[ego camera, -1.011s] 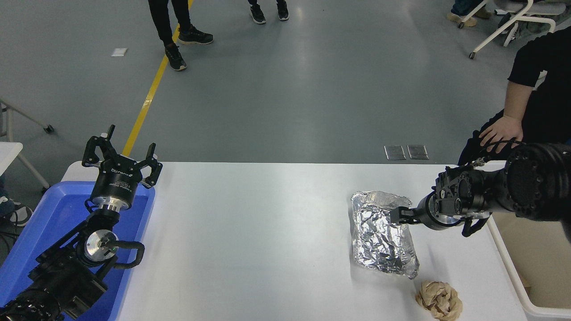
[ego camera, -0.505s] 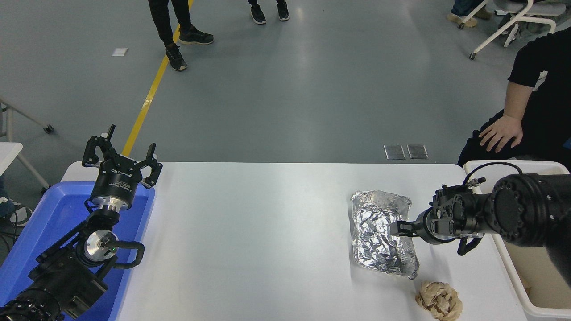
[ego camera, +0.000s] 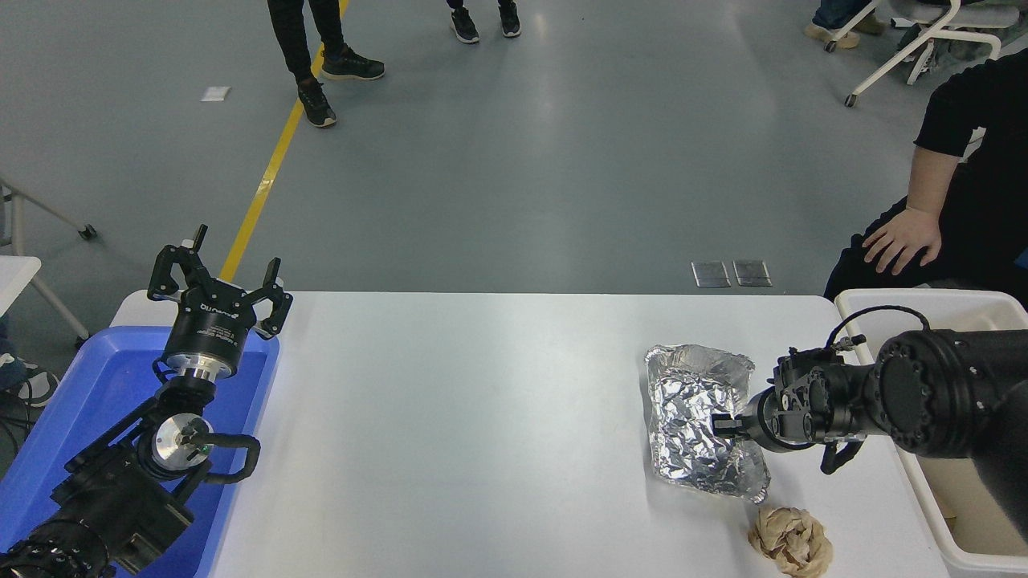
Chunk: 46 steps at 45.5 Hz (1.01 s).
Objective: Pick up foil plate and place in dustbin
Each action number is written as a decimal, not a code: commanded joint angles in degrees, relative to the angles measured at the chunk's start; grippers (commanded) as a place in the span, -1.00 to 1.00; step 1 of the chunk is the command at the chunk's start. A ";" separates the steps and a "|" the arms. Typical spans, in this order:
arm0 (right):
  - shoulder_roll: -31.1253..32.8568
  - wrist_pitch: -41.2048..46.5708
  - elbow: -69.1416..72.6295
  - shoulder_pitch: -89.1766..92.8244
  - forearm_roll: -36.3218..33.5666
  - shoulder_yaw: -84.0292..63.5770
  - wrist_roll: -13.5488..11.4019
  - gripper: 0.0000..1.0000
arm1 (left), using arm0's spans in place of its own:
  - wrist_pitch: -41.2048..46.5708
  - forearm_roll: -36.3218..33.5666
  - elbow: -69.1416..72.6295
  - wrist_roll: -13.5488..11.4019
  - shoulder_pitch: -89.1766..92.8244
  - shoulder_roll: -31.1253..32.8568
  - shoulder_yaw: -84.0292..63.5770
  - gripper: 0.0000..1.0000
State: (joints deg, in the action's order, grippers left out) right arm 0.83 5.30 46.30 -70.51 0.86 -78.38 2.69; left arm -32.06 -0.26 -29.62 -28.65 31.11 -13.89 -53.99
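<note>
The foil plate (ego camera: pixel 692 401) is a shiny crinkled silver tray on the right part of the white table (ego camera: pixel 482 417). My right gripper (ego camera: pixel 719 424) reaches in from the right and is shut on the plate's right rim. The plate sits slightly tilted, its right side at the fingers. The dustbin (ego camera: pixel 923 299) is a cream bin at the table's right edge, partly hidden behind my right arm. My left gripper (ego camera: pixel 218 281) is open and parked at the lower left.
A crumpled tan paper ball (ego camera: pixel 791 539) lies just in front of the plate. A blue tray (ego camera: pixel 96 377) stands at the left edge under my left arm. A person's hand (ego camera: pixel 903 237) rests beyond the dustbin.
My right gripper has come down towards me along the plate's right rim and closed on it. The plate has shifted a little to the right. The left arm has not moved.
</note>
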 commanded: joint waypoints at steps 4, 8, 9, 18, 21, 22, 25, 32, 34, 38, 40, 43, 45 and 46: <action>0.14 -0.12 0.28 -1.21 0.46 -0.02 0.12 -1.00 | -0.02 0.00 0.01 0.00 0.00 0.00 -0.06 0.96; 0.40 0.14 1.07 -3.58 0.28 0.07 0.21 -1.00 | -0.02 0.00 -0.08 0.00 0.00 0.00 0.03 0.96; 0.49 0.23 1.51 -4.19 0.28 0.07 0.21 -1.00 | -0.02 0.00 0.00 0.00 0.00 0.00 0.03 0.96; 4.44 1.64 7.04 -12.45 0.46 1.12 0.65 -1.00 | -0.02 0.00 0.01 0.00 0.00 0.00 0.03 0.96; 6.11 3.13 9.50 -15.88 0.55 1.56 1.44 -1.00 | -0.02 0.00 0.01 0.00 0.00 0.00 0.03 0.96; 6.55 3.92 10.12 -17.02 0.81 1.74 1.96 -1.00 | -0.02 0.00 -0.08 0.00 0.00 0.00 0.03 0.96; 7.70 6.81 12.32 -20.53 2.21 1.91 4.25 -1.00 | -0.02 0.00 0.00 0.00 0.00 0.00 0.03 0.96; 10.77 12.62 16.36 -27.65 4.77 2.70 6.63 -1.00 | -0.02 0.00 0.01 0.00 0.00 0.00 0.03 0.96; 11.83 14.02 17.85 -30.20 4.77 3.14 6.63 -1.00 | -0.02 0.00 0.00 0.00 0.00 0.00 0.03 0.96; 13.67 18.24 21.02 -36.35 4.85 3.76 6.63 -1.00 | -0.02 0.00 0.00 0.00 0.00 0.00 0.03 0.96; 14.64 20.35 22.25 -39.25 4.85 4.29 6.63 -1.00 | -0.02 0.00 -0.08 0.00 0.00 0.00 0.03 0.96; 16.40 23.08 23.75 -43.30 4.85 5.51 6.63 -1.00 | -0.02 0.00 0.01 0.00 0.00 0.00 0.03 0.96; 17.45 24.92 24.45 -45.67 4.85 6.04 6.63 -1.00 | -0.02 0.00 0.01 0.00 0.00 0.00 0.03 0.96; 17.80 25.71 24.63 -46.73 5.03 6.22 6.63 -1.00 | -0.02 0.00 0.01 0.00 0.00 0.00 0.03 0.96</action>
State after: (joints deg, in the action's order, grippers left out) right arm 13.42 21.68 65.19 -103.59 5.08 -74.65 8.59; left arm -32.09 -0.28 -29.65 -28.65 31.11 -13.89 -53.98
